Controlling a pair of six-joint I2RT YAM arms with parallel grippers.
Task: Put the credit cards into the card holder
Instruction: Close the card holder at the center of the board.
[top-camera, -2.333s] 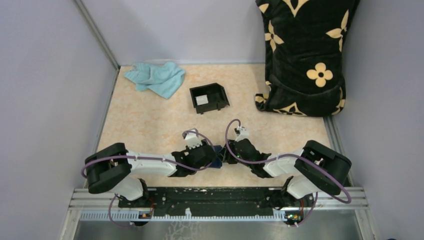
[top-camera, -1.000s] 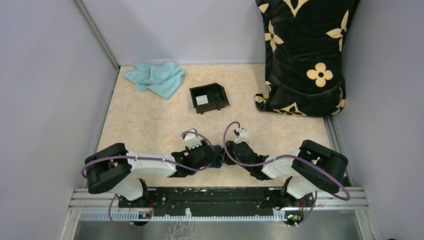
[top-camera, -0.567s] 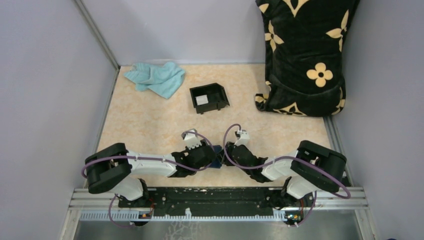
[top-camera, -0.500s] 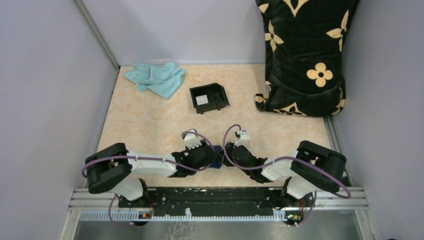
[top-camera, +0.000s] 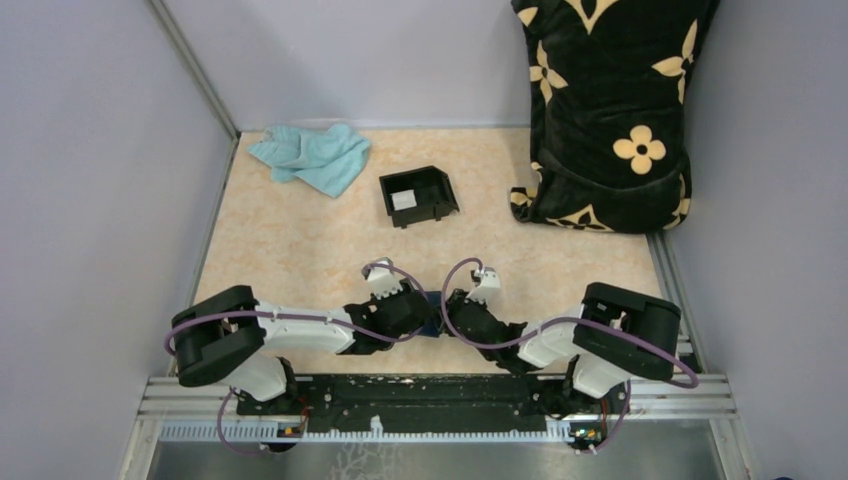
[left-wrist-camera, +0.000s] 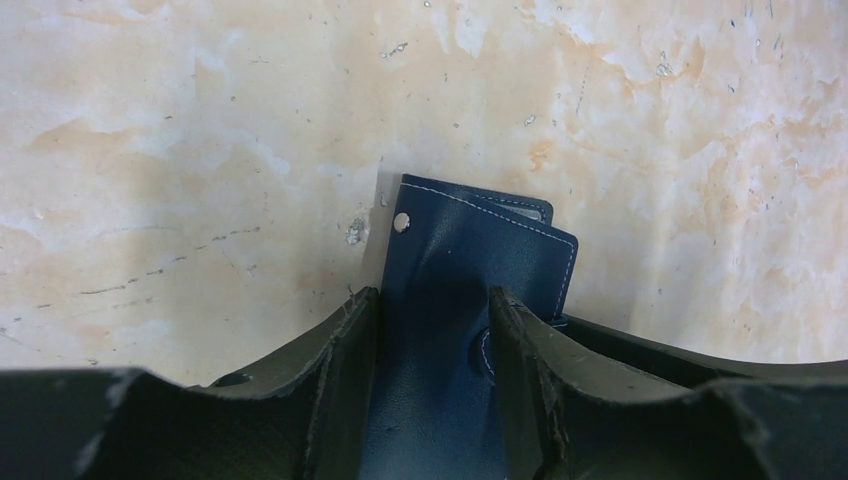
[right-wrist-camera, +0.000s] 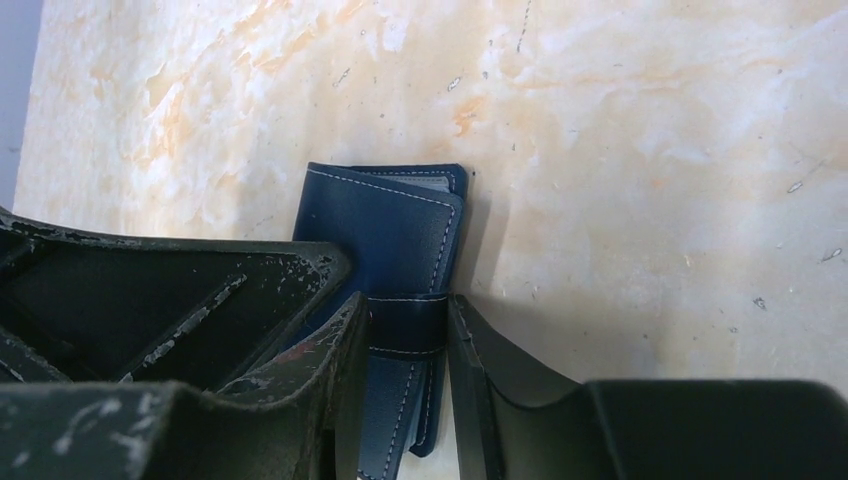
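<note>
Navy-blue leather is filling the middle of both wrist views: the card holder is lying on the mottled peach table, close to the near edge, caught between the two arms.

The left gripper is pinching the card holder, one dark finger at its left long edge and the other over its front face, with the leather filling the whole gap between them. A small silver snap is showing on the corner just beyond the fingertips. White stitching is running along the edges of the leather.

The right gripper is also pinching the card holder, from the opposite side. Its fingers are closing on the dark strap that is wrapping across the folded leather. A thin pale grey strip is showing at the far edge of the fold; whether that is a card, the views are not making clear.

From above, the two arms are reaching inward and meeting, and only a sliver of blue is peeking out between them.

Further back, a black square open-topped box is sitting near the table's middle, and a pale card is lying inside it. A crumpled teal cloth is resting near the far left corner. A black plush bag with cream flower shapes is leaning in the far right corner.
</note>
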